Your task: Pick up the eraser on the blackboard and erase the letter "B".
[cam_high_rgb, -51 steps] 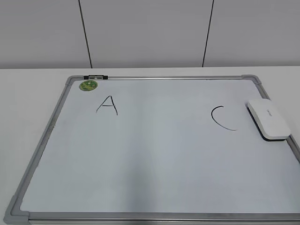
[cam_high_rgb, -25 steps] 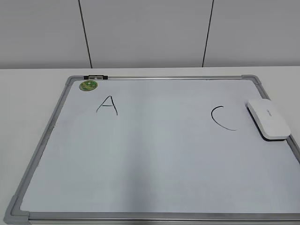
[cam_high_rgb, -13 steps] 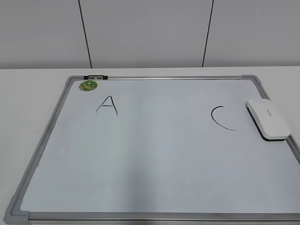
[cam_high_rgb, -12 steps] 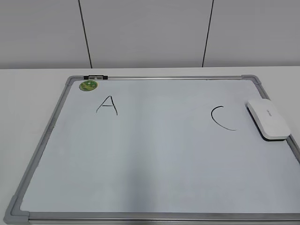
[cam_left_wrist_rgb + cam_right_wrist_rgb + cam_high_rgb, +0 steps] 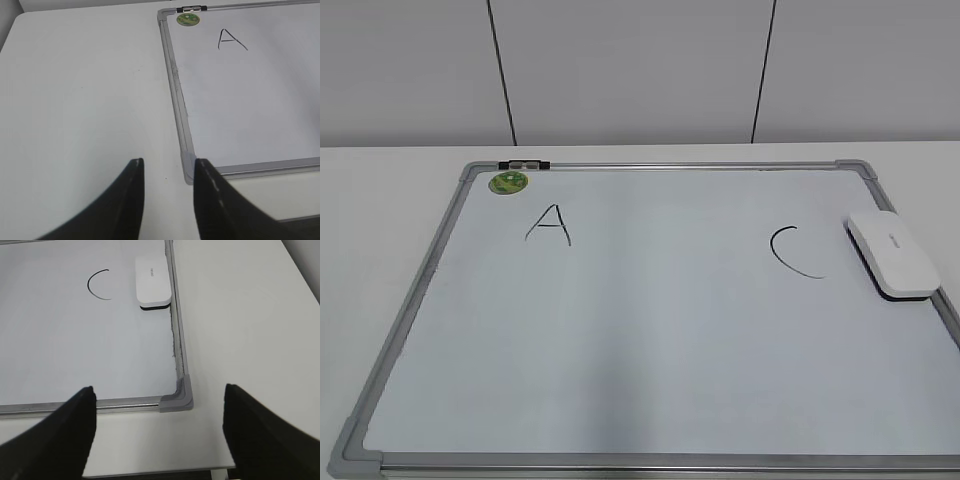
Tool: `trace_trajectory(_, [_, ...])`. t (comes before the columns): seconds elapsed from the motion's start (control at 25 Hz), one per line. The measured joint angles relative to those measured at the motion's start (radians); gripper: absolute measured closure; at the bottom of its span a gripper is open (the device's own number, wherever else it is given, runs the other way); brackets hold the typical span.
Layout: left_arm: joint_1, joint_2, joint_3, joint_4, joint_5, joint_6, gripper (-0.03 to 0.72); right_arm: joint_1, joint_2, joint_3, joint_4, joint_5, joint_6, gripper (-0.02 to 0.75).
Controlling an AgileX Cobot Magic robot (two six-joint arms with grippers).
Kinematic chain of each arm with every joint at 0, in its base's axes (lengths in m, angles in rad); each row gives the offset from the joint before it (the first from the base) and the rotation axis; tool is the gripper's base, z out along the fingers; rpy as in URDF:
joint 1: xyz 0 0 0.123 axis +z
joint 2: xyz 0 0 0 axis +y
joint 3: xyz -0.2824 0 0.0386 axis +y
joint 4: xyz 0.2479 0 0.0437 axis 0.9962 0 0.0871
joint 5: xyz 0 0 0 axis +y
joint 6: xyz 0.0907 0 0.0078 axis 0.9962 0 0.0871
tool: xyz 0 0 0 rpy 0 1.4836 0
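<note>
Nothing has moved since earlier: eraser [image 5: 891,254] lies on the board [image 5: 650,440] by its right edge, beside the C [image 5: 793,252]. Left gripper [image 5: 165,172] narrowly parted, right gripper [image 5: 159,400] wide open, both empty.

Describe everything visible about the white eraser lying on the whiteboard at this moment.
The white rounded-rectangular plastic eraser lies flat, white shell up, with a small grey mark on top and a black felt layer showing along its lower edge. It rests on the glossy whiteboard next to the right side of the grey frame, right of the black hand-drawn letter C. Neither gripper touches it; in the right wrist view it lies well ahead of the open right gripper.
</note>
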Motion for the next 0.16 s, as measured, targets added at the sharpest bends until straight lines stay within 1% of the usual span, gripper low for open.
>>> trace_trajectory(0.16, [0.0,0.0,0.0,0.0,0.0,0.0,0.446,0.0,0.0,0.0,0.0,0.001,0.0,0.151])
